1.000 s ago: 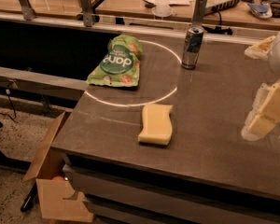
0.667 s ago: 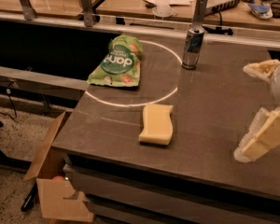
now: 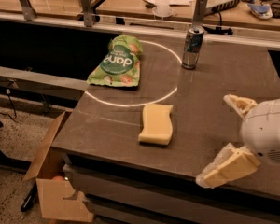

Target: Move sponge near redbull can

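- The sponge [image 3: 156,123] is lying flat on the table [image 3: 214,92], close to the near edge. Its far end is sitting right at the white ring [image 3: 130,105] marked on the top. Nothing is touching it.
- The redbull can [image 3: 192,47] is standing up tall on the far side, just to the right of the ring. It is well apart from the sponge, so I think the job is not done yet. The sponge is needing a trip far and a little right.
- The green snack bag [image 3: 116,62] is lying on the left part of the ring. It is not sitting between the sponge and the can, so I think it is not getting in my way.
- A cardboard box [image 3: 51,190] is sitting on the floor at the near left.
- My gripper [image 3: 214,141] is hanging over the near right part of the table, to the right of the sponge and apart from it.
- My two fingers [image 3: 226,167] are spreading wide apart. They are holding nothing and touching nothing. I think they are gaping like this so the thick sponge can fit between them.
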`<control>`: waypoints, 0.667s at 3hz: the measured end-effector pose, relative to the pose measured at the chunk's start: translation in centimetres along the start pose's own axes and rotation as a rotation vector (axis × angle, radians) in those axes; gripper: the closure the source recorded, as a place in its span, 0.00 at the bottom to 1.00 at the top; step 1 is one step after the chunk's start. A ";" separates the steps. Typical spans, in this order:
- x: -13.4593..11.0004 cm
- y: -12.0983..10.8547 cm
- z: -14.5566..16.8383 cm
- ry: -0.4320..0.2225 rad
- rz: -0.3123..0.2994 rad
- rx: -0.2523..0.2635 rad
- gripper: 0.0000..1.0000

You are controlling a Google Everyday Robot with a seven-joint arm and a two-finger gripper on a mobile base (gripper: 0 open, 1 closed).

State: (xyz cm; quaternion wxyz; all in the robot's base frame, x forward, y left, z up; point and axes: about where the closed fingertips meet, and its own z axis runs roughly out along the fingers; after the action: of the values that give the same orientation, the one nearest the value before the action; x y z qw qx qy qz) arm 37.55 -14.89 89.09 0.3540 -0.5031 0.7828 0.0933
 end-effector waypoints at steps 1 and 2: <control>-0.5 0.9 3.1 -0.004 0.079 0.006 0.00; -0.3 0.8 3.3 0.008 0.163 0.015 0.00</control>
State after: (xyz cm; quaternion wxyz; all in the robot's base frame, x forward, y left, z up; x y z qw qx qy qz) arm 38.48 -12.63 86.68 0.3458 -0.4355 0.8233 0.1139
